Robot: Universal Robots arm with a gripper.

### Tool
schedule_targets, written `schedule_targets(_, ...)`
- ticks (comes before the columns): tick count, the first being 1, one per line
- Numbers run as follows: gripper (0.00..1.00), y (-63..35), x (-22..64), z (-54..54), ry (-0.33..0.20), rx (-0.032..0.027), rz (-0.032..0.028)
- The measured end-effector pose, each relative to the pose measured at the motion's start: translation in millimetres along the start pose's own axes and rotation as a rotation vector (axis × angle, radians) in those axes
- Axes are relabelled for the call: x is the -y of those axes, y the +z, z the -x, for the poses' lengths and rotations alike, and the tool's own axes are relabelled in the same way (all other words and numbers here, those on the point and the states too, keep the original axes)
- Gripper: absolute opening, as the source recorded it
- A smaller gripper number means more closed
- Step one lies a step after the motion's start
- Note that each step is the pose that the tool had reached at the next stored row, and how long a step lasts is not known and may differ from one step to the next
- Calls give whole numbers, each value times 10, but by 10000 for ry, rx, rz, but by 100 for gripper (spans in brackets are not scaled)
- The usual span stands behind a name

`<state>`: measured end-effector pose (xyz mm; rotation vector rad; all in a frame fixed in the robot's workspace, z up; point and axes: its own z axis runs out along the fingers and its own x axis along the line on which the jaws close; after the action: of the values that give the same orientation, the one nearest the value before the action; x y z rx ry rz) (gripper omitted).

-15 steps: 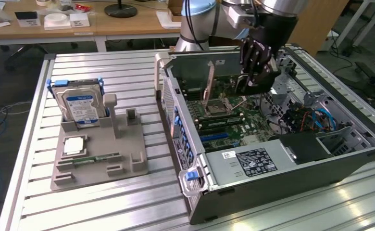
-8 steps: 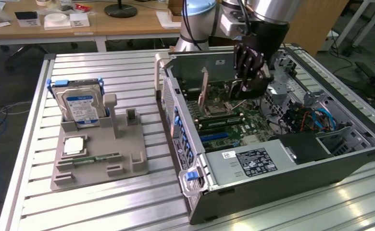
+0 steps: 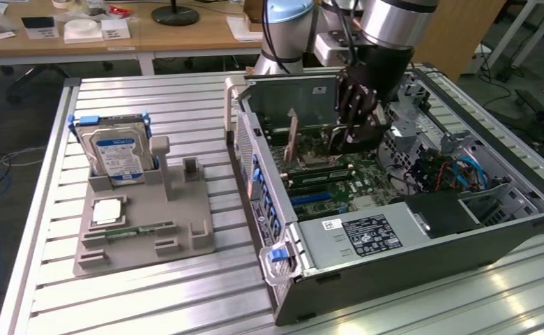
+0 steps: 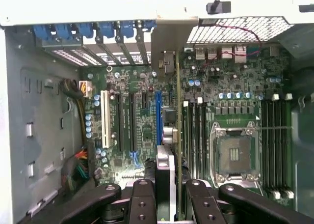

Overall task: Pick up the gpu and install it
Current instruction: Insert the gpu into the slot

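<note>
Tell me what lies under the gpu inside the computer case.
The green motherboard, with expansion slots beside the edge-on gpu; whatever sits directly beneath its edge is covered.

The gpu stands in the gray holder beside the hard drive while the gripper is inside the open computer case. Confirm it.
Not the gpu: it is clamped in the gripper, edge-on over the motherboard, as the wrist view shows. The hard drive does stand in the gray holder, and the gripper is inside the open computer case.

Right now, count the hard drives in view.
1. The silver hard drive stands upright in the gray fixture, exterior view's left. Others inside the computer case may be hidden.
</note>
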<state>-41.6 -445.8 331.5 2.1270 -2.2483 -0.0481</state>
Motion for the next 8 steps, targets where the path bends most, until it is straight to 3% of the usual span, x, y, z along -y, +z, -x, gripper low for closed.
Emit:
schedule_targets(5,28,92,-20,-3,8,-1,4)
schedule_targets(8,28,141,-47,-4,12,-2,53)
